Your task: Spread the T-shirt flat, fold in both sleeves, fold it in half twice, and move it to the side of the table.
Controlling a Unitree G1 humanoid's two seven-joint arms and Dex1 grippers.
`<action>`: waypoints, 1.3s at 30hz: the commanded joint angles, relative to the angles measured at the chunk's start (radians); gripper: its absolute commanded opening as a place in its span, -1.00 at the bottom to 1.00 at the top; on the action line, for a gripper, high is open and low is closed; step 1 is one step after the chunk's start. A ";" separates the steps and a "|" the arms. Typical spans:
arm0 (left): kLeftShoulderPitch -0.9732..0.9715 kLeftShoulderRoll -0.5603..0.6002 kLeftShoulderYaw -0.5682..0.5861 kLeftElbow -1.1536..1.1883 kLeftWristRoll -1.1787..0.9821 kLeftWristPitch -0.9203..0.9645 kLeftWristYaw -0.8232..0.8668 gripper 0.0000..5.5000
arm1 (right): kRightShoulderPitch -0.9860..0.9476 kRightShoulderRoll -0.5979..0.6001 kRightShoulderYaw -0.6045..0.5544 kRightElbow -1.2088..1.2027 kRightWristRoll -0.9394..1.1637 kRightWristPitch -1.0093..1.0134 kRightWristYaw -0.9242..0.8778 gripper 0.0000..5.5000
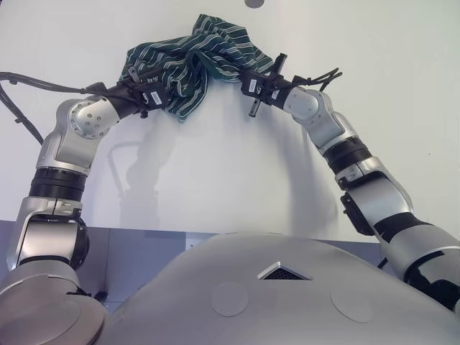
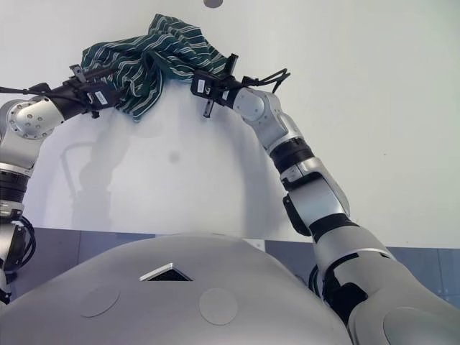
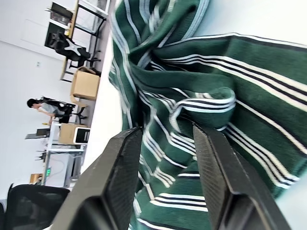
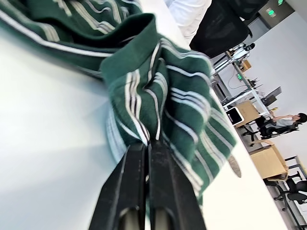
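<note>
A dark green T-shirt with white stripes lies bunched in a heap at the far middle of the white table. My left gripper is at the heap's left end. In the left wrist view its fingers stand apart, open, with striped folds between and just past them. My right gripper is at the heap's right edge. In the right wrist view the right gripper is shut on a pinched fold of the T-shirt, which rises off the tabletop.
Bare white tabletop stretches from the shirt toward me and to both sides. The table's near edge runs just in front of my body. A small grey disc sits at the far edge behind the shirt.
</note>
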 commanded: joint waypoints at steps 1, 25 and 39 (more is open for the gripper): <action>-0.028 -0.002 -0.021 0.045 0.022 -0.024 -0.010 -0.59 | -0.027 0.006 -0.015 0.024 0.000 -0.009 -0.013 -1.00; -0.288 -0.081 0.305 0.228 -0.369 -0.085 0.087 -0.99 | -0.242 -0.220 -0.318 -0.069 0.197 0.042 0.089 -1.00; -1.052 -0.028 0.223 0.806 -0.190 -0.122 0.067 -0.99 | -0.865 -0.329 -0.352 0.424 0.182 -0.073 0.189 -1.00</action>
